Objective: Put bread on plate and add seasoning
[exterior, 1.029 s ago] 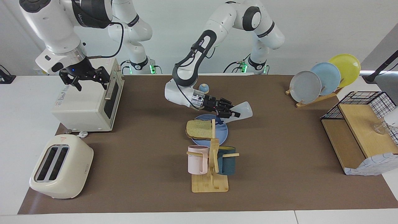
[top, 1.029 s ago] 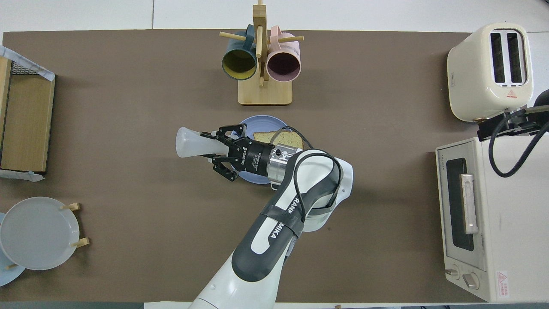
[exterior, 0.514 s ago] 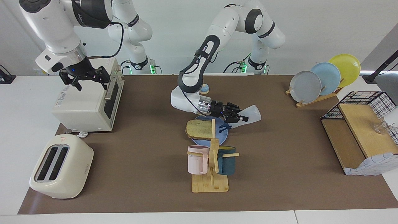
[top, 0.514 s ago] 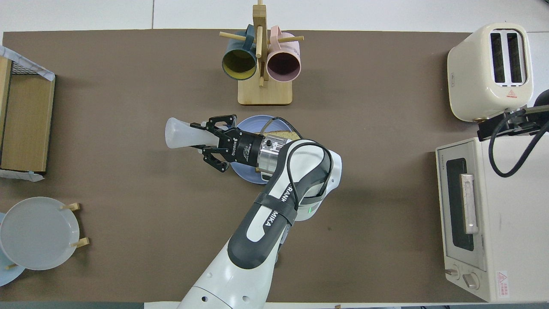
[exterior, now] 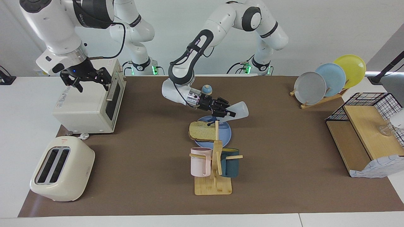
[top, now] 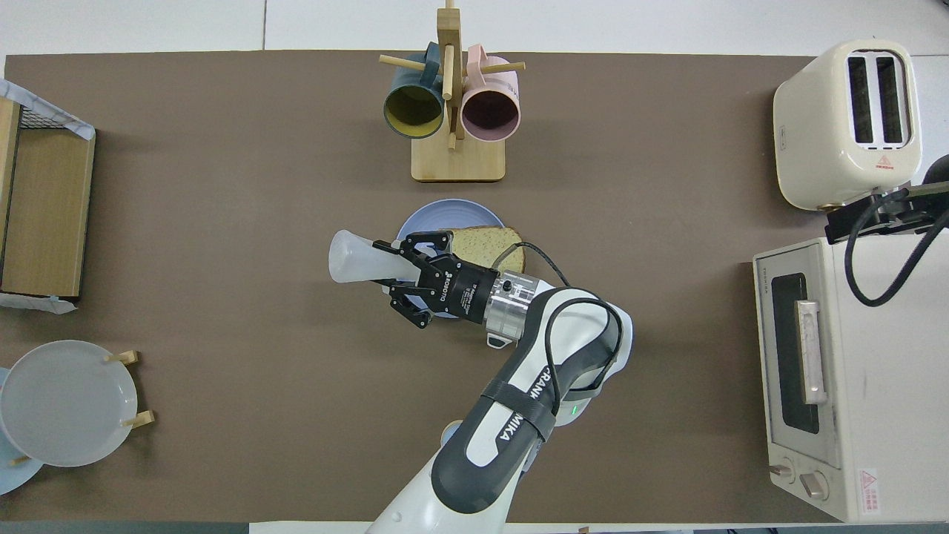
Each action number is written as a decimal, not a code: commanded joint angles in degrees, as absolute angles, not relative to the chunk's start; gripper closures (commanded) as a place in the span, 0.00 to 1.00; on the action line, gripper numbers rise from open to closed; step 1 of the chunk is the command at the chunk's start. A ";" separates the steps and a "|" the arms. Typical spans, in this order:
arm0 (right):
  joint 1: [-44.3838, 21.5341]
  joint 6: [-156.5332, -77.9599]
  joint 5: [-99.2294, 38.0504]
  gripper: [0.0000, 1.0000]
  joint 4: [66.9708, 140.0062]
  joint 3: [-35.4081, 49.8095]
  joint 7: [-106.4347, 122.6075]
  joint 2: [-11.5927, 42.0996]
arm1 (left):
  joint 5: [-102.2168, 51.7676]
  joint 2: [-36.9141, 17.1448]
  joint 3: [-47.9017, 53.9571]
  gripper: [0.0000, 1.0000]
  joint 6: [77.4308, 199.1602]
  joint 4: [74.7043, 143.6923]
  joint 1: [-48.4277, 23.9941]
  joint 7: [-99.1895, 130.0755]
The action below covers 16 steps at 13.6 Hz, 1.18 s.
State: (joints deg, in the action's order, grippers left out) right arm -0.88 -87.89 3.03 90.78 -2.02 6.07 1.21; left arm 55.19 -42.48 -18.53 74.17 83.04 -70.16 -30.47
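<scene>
Bread sits on the blue plate while the left gripper clamps the seasoning bottle tipped above it; right gripper hangs open over the toaster oven.

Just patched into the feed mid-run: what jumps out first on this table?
The left pincer grabs the eye first: shut on the seasoning bottle, it holds it tipped on its side in the air over the blue plate near the middle of the mat. The bread lies on that plate. The right pincer waits, open, over the toaster oven at the right arm's end.
</scene>
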 commanded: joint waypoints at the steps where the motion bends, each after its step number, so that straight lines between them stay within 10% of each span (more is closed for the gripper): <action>1: 0.09 -88.68 2.99 0.00 92.46 -1.49 7.21 -0.18 | 55.02 -42.98 -19.07 1.00 76.19 82.35 -67.33 -30.67; 16: 0.09 -88.68 2.99 0.00 92.46 -1.49 7.21 -0.18 | 48.69 -36.04 -19.16 1.00 82.62 84.64 -61.97 -21.88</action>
State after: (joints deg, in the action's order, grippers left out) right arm -0.88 -87.89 3.03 90.78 -2.02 6.07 1.20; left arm 50.04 -40.09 -19.35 80.51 82.60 -63.70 -22.57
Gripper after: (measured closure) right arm 0.000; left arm 0.551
